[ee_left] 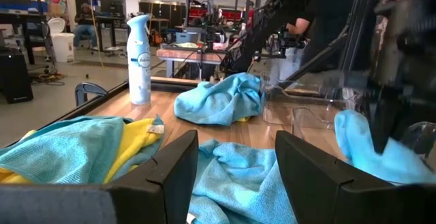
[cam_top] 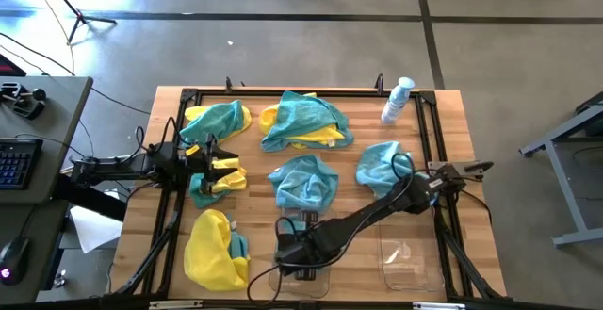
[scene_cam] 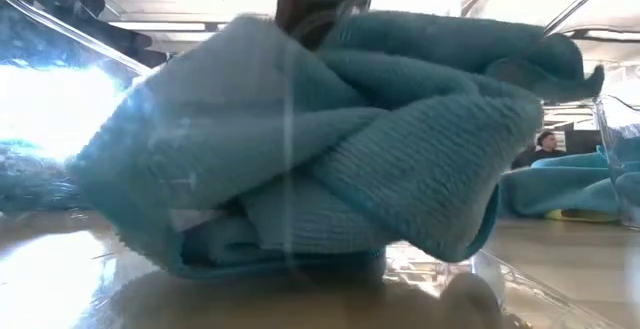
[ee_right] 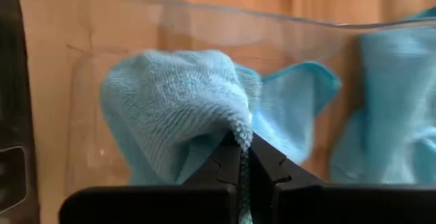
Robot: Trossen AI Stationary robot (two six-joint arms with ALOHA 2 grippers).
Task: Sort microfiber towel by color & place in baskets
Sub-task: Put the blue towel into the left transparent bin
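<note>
My right gripper [ee_right: 245, 157] reaches down into the near-middle clear basket [cam_top: 326, 278], shut on a teal-blue towel [scene_cam: 330, 139] hanging above the basket's floor. The second basket [cam_top: 411, 263] stands to its right, toward the table's near right corner. My left gripper [ee_left: 236, 176] is open at the table's left, over a small yellow and teal towel [cam_top: 222, 178]. More teal and yellow towels lie spread on the table: [cam_top: 217, 122], [cam_top: 303, 122], [cam_top: 303, 182], [cam_top: 381, 165], [cam_top: 215, 250]. My right gripper pinches a raised fold of the teal towel [ee_right: 240, 132] between its two fingertips, coming from above and pointing down. The rest of the towel hangs above the basket floor behind the clear wall [ee_right: 204, 20]. Whether my left gripper touches the towel under it, I cannot tell.
A white and blue spray bottle [cam_top: 398, 100] stands near the table's far right corner. A dark frame rail [cam_top: 283, 91] runs around the tabletop. Bare wood shows between the two baskets and along the near right side.
</note>
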